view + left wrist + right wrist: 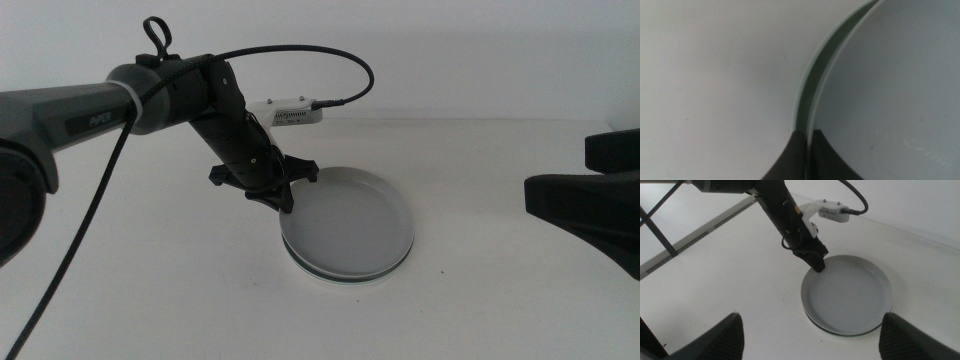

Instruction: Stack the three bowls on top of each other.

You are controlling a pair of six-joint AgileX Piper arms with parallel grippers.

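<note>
grey bowl [890, 95] rim between left gripper [809, 137] jaws, atop green bowl [815, 75]

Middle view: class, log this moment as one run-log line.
left gripper: shut on light grey bowl rim | grey bowl atop pale green bowl | right gripper: open, waiting aside

L fingers [807, 150] pinched; R fingers [740, 335] apart
</note>
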